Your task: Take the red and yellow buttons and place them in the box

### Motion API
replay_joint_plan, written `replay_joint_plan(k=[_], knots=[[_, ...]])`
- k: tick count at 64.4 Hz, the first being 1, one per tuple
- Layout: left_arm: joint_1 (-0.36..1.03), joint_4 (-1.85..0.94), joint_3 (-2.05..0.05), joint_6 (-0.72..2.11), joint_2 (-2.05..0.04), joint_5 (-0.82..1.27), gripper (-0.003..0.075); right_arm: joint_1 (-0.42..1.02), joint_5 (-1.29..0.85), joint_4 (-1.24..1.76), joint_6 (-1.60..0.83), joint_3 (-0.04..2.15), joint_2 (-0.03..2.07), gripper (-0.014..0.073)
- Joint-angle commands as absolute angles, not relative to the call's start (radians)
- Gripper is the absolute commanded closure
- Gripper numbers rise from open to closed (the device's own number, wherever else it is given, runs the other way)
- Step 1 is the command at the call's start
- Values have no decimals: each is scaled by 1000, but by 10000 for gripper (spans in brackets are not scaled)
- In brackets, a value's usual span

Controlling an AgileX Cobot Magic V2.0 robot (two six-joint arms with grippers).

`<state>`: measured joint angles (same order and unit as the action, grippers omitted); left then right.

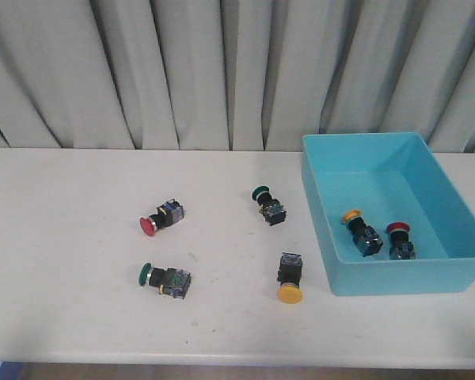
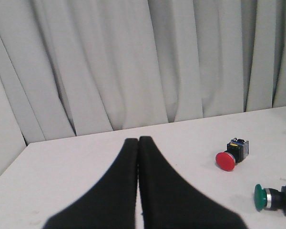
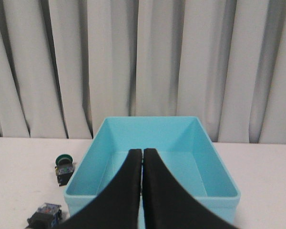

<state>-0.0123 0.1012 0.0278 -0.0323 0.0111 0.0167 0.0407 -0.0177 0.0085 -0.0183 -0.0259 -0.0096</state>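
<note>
On the table, a red button [image 1: 150,225] lies at the left and a yellow button [image 1: 290,293] lies just left of the turquoise box [image 1: 396,279]. Inside the box lie another yellow button [image 1: 353,215] and another red button [image 1: 397,229]. My left gripper [image 2: 138,141] is shut and empty above the table's left part, with the red button [image 2: 225,161] off to its side. My right gripper [image 3: 142,151] is shut and empty in front of the box [image 3: 152,119]. Neither gripper shows in the front view.
Two green-capped buttons lie on the table, one at the front left [image 1: 146,275] and one near the middle [image 1: 261,192]. They also show in the wrist views [image 2: 260,197] [image 3: 63,159]. A button body [image 3: 44,215] lies beside the box. A grey curtain hangs behind the table.
</note>
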Motion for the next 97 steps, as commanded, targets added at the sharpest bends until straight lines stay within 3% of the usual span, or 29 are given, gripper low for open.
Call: replay_joint_plan(k=[1,97], knots=[[-11,99,75,-34,25,-58,728,33,14,0,-17,-37,-21,596],[-11,99,75,-34,25,-58,728,33,-29,-25,-17,-36,-20,596]])
